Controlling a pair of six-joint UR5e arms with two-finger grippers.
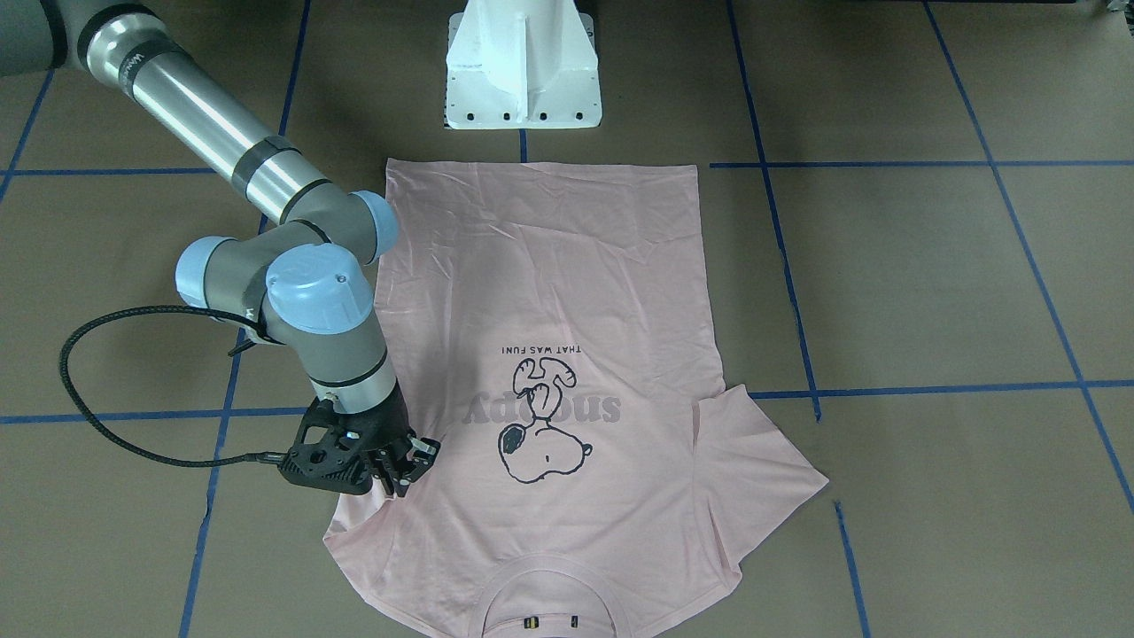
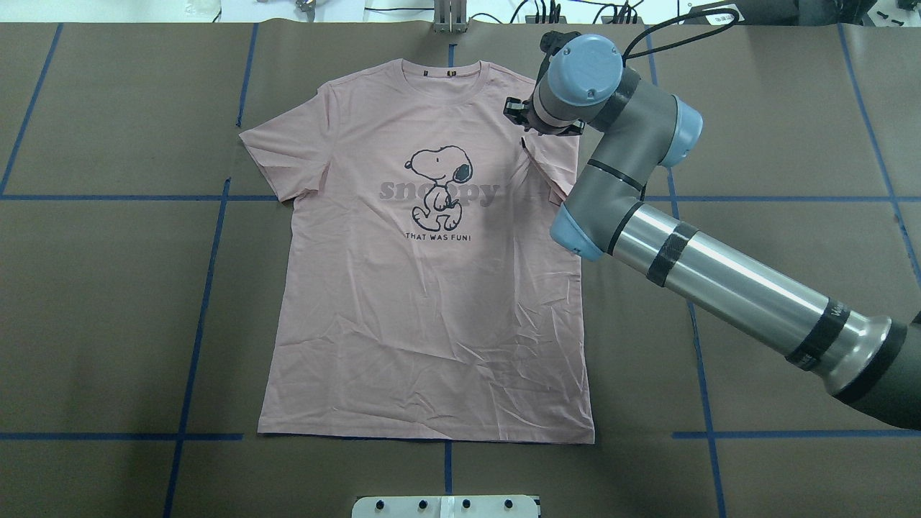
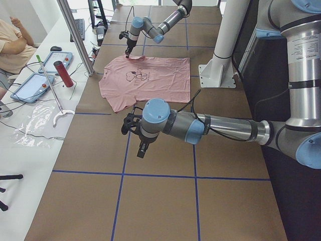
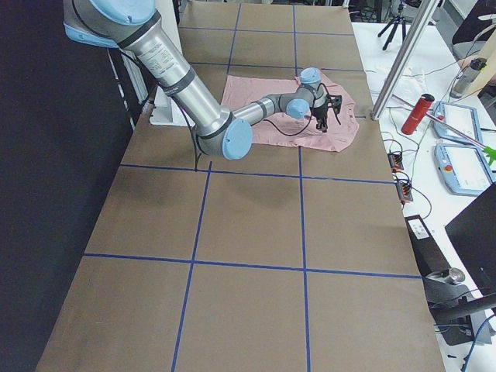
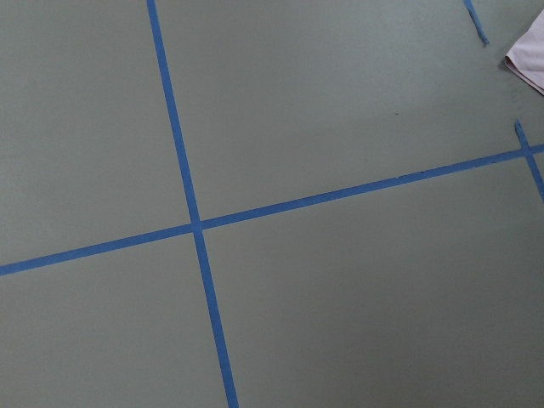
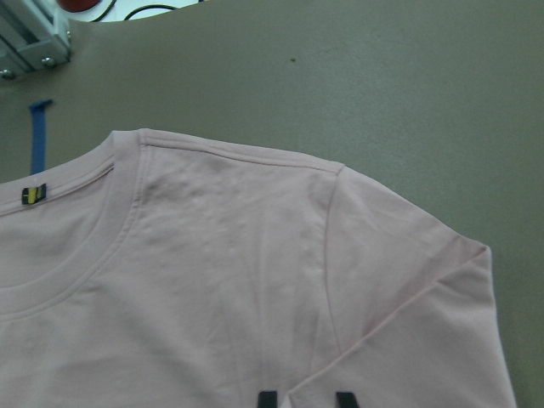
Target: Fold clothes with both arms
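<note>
The pale pink T-shirt (image 2: 432, 309) lies flat and print-up on the brown table, its collar (image 2: 446, 72) on the far side from the robot. The sleeve (image 2: 550, 173) on the robot's right is folded inward onto the chest; the other sleeve (image 2: 280, 155) lies spread out. My right gripper (image 1: 409, 462) stands low over that folded sleeve (image 6: 425, 297), barely open, with the sleeve's edge running between its two fingertips (image 6: 268, 398). My left gripper (image 3: 142, 149) hangs above bare table well away from the shirt. It shows only in the left side view, and it is open.
The white pedestal base (image 1: 523, 71) stands just behind the shirt's hem. Blue tape lines (image 5: 191, 225) cross the brown table cover. Beyond the far edge there is a desk with tablets, a red bottle (image 3: 63, 74), a metal post (image 3: 75, 35) and a seated person (image 3: 12, 42).
</note>
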